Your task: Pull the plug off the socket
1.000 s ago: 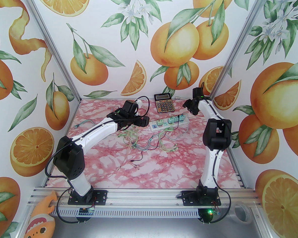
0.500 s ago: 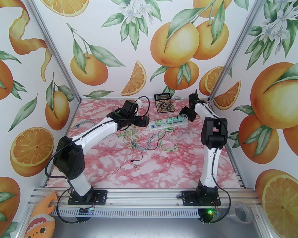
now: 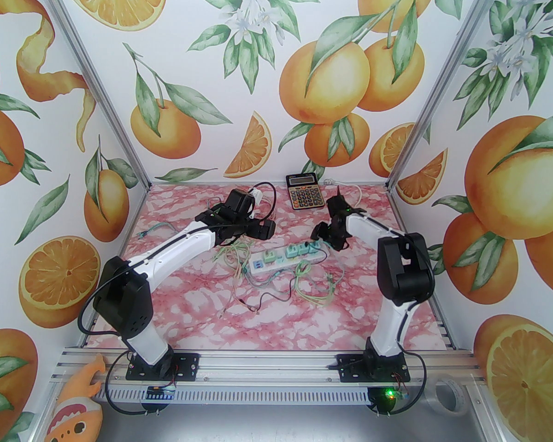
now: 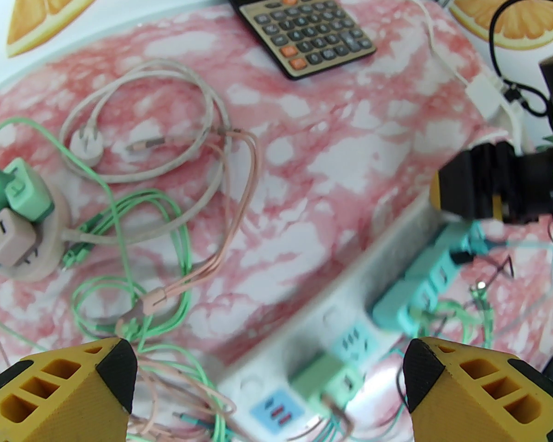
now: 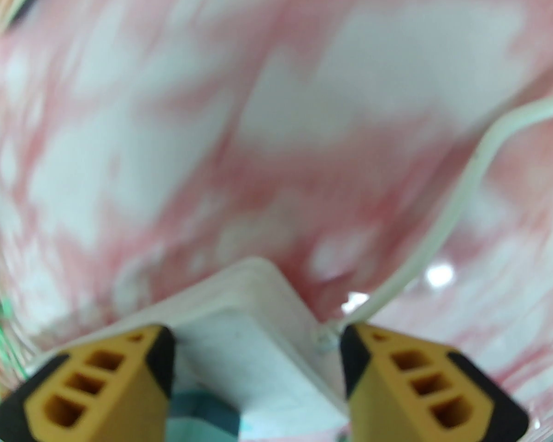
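Two grippers here: left gripper [image 4: 267, 362] wide open and empty above the power strip [image 3: 285, 258], right gripper [image 5: 255, 339] clamped on its white end.

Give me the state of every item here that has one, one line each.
left gripper, open, holding nothing.
right gripper, closed across the power strip's end.
power strip, flat on the table, gripped at one end.
green plugs, seated in the power strip.
round socket, adapters plugged in.
white plug, unplugged, lying loose on the table.
calculator, display blank.
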You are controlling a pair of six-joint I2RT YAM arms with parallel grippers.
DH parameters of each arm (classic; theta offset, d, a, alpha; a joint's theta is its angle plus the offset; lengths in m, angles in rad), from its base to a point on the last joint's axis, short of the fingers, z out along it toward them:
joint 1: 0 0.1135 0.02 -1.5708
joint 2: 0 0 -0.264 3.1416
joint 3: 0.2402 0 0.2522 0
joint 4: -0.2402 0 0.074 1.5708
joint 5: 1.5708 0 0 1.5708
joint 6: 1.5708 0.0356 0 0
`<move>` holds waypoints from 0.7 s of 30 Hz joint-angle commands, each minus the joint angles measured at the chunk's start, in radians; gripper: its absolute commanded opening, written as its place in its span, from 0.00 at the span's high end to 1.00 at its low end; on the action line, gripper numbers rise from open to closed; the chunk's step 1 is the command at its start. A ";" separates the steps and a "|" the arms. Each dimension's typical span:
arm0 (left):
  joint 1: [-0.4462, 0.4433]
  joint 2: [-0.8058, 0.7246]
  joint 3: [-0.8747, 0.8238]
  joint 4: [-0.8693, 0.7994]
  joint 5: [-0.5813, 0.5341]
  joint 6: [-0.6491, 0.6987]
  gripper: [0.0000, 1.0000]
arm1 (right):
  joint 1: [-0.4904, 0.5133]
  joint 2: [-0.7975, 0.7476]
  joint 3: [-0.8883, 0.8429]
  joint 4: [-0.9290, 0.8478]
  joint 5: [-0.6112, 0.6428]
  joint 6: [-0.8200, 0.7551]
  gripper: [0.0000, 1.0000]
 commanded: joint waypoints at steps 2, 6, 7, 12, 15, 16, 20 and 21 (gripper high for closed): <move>-0.015 -0.057 -0.046 -0.007 0.046 -0.007 0.07 | 0.019 -0.042 -0.005 -0.019 0.006 0.015 0.34; -0.056 -0.094 -0.100 -0.035 0.069 -0.004 0.18 | 0.019 -0.008 0.101 -0.066 0.038 -0.019 0.33; -0.073 -0.105 -0.116 -0.045 0.063 -0.003 0.20 | 0.019 0.004 0.125 -0.074 0.041 -0.024 0.33; -0.141 -0.184 -0.228 -0.063 0.041 -0.034 0.33 | 0.019 0.058 0.229 -0.093 0.043 -0.053 0.33; -0.165 -0.225 -0.303 -0.066 0.031 -0.064 0.39 | 0.020 0.090 0.272 -0.106 0.032 -0.067 0.34; -0.174 -0.239 -0.327 -0.066 0.027 -0.072 0.42 | 0.021 0.100 0.281 -0.107 0.028 -0.069 0.34; -0.187 -0.279 -0.392 -0.056 0.010 -0.086 0.43 | 0.024 0.104 0.283 -0.107 0.019 -0.068 0.34; -0.187 -0.284 -0.394 -0.058 0.006 -0.088 0.43 | 0.027 0.096 0.275 -0.102 0.020 -0.067 0.34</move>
